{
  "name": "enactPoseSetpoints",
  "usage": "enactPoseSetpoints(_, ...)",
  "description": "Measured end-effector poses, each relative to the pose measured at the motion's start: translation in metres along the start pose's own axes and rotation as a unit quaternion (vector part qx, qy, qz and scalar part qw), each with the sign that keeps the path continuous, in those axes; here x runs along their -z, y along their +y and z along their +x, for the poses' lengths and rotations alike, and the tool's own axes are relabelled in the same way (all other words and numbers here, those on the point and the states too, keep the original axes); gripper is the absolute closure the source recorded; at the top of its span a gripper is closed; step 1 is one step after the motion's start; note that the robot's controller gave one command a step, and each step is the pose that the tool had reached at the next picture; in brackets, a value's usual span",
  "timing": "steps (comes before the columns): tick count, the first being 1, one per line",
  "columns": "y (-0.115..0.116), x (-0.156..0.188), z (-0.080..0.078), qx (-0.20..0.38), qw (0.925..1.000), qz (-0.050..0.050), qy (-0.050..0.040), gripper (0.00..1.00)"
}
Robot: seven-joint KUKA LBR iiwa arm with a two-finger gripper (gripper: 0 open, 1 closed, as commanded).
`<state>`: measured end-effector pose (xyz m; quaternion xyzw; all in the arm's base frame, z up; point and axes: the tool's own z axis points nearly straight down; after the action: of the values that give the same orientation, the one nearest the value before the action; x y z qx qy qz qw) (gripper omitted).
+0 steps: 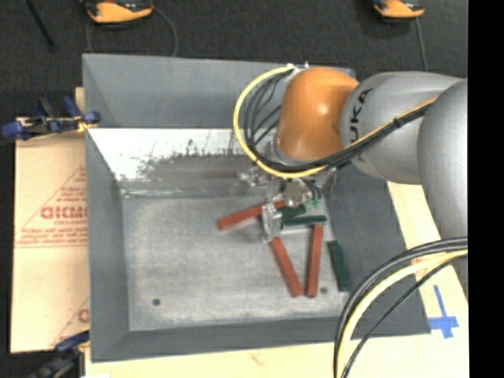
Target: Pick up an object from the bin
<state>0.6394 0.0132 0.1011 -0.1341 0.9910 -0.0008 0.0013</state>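
My gripper [272,217] hangs low over the right middle of the bin floor, under the orange wrist cover. Its metal fingertips sit among a small cluster of sticks. A red stick [239,220] lies just left of the fingertips, pointing left. A dark green stick [303,220] lies just right of them. Below the fingertips a second red stick [286,267] runs down and to the right. A third red stick [314,260] stands nearly upright beside it.
Another dark green stick [338,265] lies by the right wall of the bin. The arm and its yellow cables cover the bin's upper right. A small dark spot [156,302] marks the floor at lower left.
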Motion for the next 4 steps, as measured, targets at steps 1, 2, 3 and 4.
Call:
enactPoseSetpoints(1, -0.002, -0.031, -0.001, 0.036, 0.9993, 0.0, 0.0013, 0.0)
enactPoseSetpoints(2, -0.003, -0.03, -0.002, 0.034, 0.9994, -0.001, -0.0006, 0.0)
enactPoseSetpoints(3, -0.003, -0.03, -0.002, 0.033, 0.9995, -0.001, -0.0011, 1.0)
enactPoseSetpoints(4, -0.004, 0.043, -0.006, 0.03, 0.9995, 0.001, -0.0051, 1.0)
